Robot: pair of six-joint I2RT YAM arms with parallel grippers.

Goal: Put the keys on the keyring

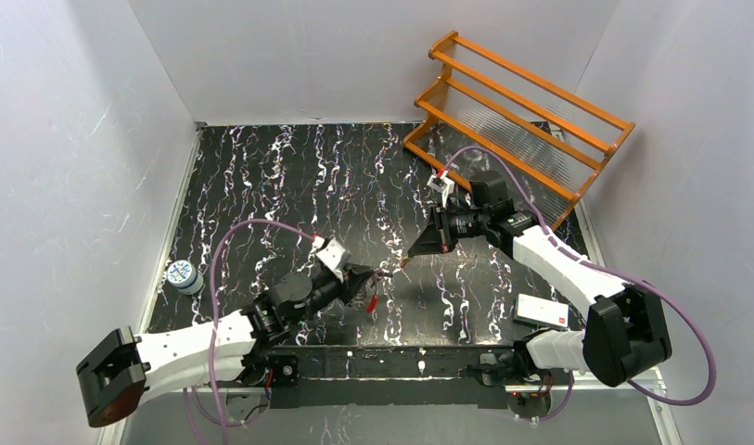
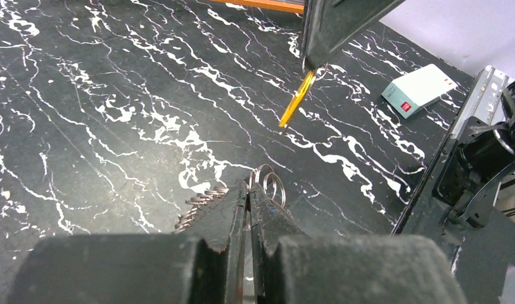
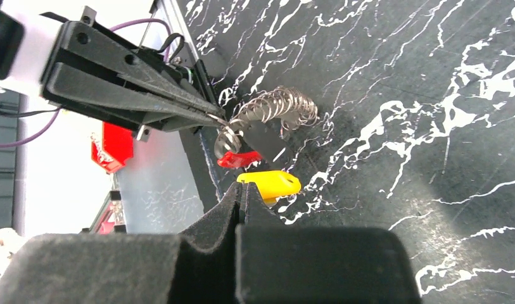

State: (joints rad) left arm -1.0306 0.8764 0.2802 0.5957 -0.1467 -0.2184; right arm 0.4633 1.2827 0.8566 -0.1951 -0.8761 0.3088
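From above, the keyring (image 1: 380,277) is only a small glint at the tip of my left fingers (image 1: 364,276), with its red section (image 1: 373,301) showing below. Both arms reach out over the table (image 1: 261,185), their tips near each other. My right fingers (image 1: 417,248) pinch the gold key (image 1: 405,262).

At my left wrist, my left fingers (image 2: 242,201) press together on the keyring (image 2: 268,182), which is mostly hidden behind them. My right fingers (image 2: 318,44) are cut off at the top edge, and the gold key (image 2: 297,100) slants down from them.

At my right wrist, my right fingers (image 3: 232,202) clamp the half-hidden gold key (image 3: 270,183). Beyond it, my left fingers (image 3: 197,109) nip the coiled keyring (image 3: 273,107).
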